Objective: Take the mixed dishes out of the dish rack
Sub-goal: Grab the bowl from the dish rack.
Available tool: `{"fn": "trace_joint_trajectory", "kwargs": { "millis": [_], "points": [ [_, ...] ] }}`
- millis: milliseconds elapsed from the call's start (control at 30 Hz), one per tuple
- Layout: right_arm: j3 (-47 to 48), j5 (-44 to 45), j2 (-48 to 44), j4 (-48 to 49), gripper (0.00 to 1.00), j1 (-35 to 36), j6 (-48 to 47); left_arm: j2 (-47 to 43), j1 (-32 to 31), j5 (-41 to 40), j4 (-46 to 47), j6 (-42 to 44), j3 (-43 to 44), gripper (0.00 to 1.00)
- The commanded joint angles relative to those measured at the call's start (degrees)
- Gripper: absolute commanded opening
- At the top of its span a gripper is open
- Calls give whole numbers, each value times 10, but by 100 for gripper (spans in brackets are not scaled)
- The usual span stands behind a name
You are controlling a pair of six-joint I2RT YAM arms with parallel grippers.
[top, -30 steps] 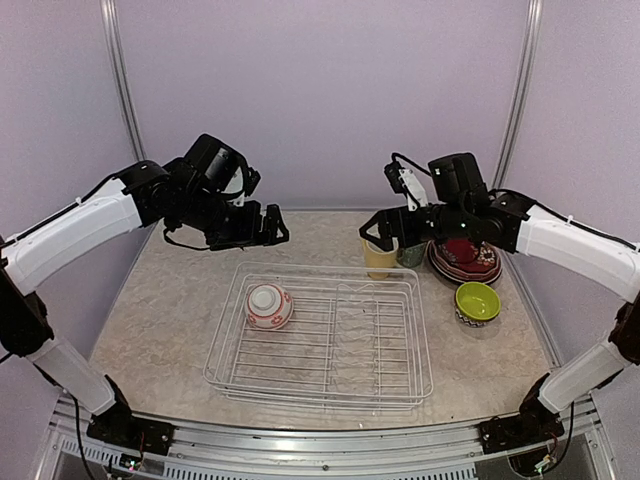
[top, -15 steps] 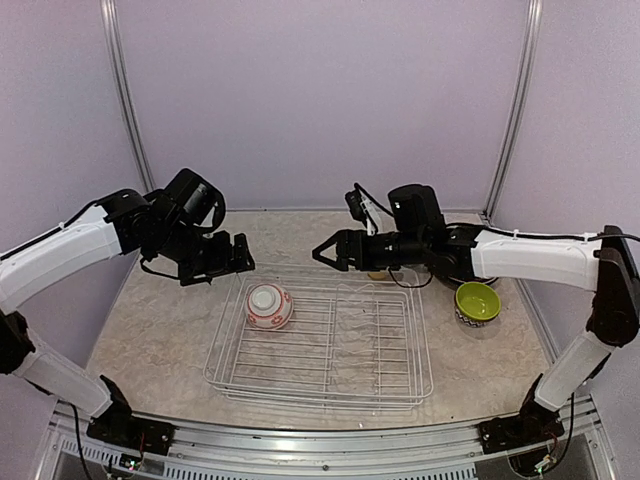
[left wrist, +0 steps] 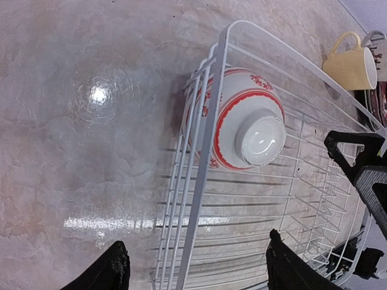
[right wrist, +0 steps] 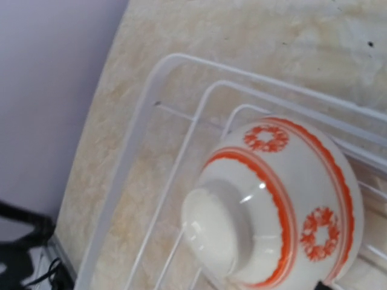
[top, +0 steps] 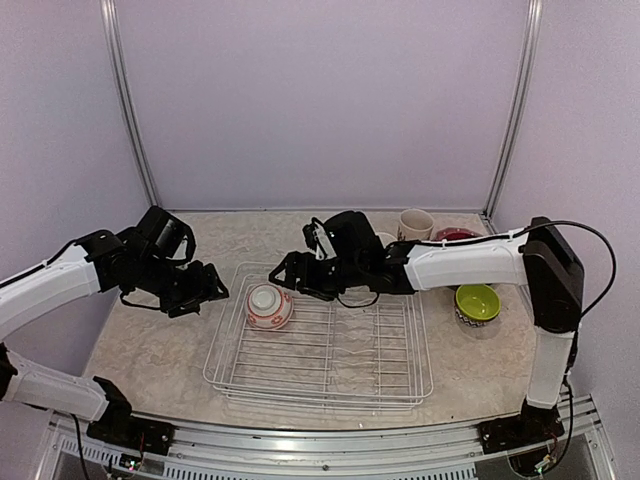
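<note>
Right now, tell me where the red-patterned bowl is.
In the top view, the red-patterned bowl sits upside down in the dish rack's far-left corner, between the left gripper and the right gripper.

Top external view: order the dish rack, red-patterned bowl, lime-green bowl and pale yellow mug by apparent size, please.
1. dish rack: by far the largest.
2. red-patterned bowl and lime-green bowl: they look about alike, so no ranking between them.
3. pale yellow mug: looks smallest, though it stands farther back, so this is unsure.

Top view: high, far, facing back wall [top: 320, 100]. Left wrist: down onto rack's [left wrist: 202, 169] left edge. Right wrist: very close. All share bowl [right wrist: 272, 205].
</note>
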Motion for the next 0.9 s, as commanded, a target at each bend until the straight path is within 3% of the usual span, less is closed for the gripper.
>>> {"fn": "trace_joint_trajectory", "kwargs": {
  "millis": [0,867],
  "points": [
    [27,57,35,-30,83,14,53,0,6,11,37,-6,-25,70],
    [45,102,132,-5,82,29,153,31,-13,44,130,-19,-101,46]
  ]
}}
